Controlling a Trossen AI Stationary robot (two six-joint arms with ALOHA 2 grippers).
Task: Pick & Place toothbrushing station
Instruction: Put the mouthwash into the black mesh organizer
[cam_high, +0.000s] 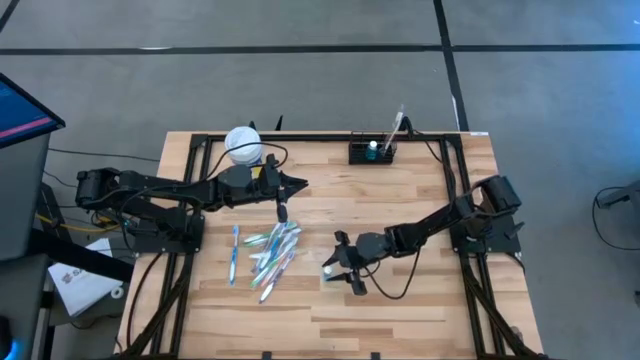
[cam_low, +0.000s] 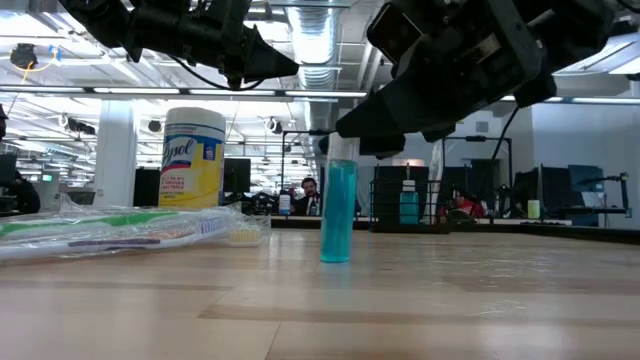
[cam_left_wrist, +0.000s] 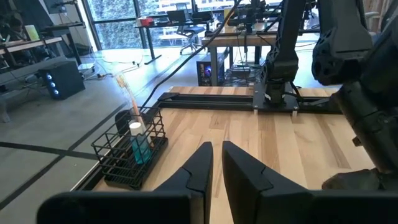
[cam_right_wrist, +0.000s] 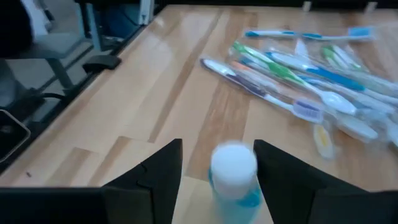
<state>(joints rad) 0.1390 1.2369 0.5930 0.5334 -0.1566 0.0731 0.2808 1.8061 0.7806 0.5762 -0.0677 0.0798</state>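
**Fingers straddle the blue bottle**

The right gripper's fingers (cam_right_wrist: 155, 180) stand spread either side of a white-capped blue bottle (cam_right_wrist: 233, 177), upright on the tabletop (cam_high: 400, 310). The toothbrushing station (cam_high: 372, 151) sits at one o'clock, well apart. Centre on the bottle and close gently, so it stays upright. The left gripper's fingers (cam_left_wrist: 245, 174), nearly pressed together, hover above the toothbrush pile (cam_high: 270, 250).

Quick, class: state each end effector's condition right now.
Left end effector: closed, empty.
Right end effector: open around the blue bottle, not gripping.
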